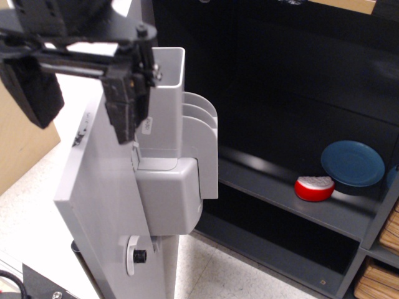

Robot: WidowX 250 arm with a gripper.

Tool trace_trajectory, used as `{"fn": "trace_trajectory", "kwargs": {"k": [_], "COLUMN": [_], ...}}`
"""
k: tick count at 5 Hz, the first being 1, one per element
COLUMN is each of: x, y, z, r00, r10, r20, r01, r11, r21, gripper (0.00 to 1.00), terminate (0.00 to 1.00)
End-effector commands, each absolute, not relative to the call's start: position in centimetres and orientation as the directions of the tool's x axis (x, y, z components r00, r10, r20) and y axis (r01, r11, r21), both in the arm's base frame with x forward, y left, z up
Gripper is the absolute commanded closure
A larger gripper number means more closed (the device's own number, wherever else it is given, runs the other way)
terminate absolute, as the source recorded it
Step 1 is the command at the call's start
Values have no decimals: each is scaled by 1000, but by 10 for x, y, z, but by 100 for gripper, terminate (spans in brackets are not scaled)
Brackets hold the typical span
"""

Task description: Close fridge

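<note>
In the observation.image view, the small play fridge with a dark grey shelved body is seen standing open, its body filling the right and upper part of the frame. Its light grey door is swung out towards the camera and is seen edge-on, with the moulded grey inner bins fixed to its inner face and turned towards the shelves.

The black robot gripper is held at the top left, over the upper edge of the door. Its two fingers are spread wide apart: one dark finger pad hangs on the outer side of the door, and the other finger hangs on the inner side, just in front of the tall upper bin. Nothing is gripped between them, and contact with the door cannot be told.

On a dark shelf inside the body, a round blue plate is leaned upright, and a small red and white object is laid just beside it to the left. A tan wooden board is stood at the left edge of the white speckled floor, apart from the door.
</note>
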State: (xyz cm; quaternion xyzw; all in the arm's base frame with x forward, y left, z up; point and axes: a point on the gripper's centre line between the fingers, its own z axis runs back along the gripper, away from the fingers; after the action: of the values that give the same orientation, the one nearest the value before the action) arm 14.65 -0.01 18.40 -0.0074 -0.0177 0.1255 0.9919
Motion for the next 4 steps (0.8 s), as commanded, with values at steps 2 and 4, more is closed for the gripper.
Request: {"fn": "trace_trajectory", "kwargs": {"k": [2,4], "x": [185,240], "y": [-47,-119], "z": [160,163], "r00": [945,925], "r10": [327,373], "r20": [0,72], "r01": [-324,-362], "r11": [937,922], "r21": [-129,-136], "gripper": [0,0], "terminate": [0,0]}}
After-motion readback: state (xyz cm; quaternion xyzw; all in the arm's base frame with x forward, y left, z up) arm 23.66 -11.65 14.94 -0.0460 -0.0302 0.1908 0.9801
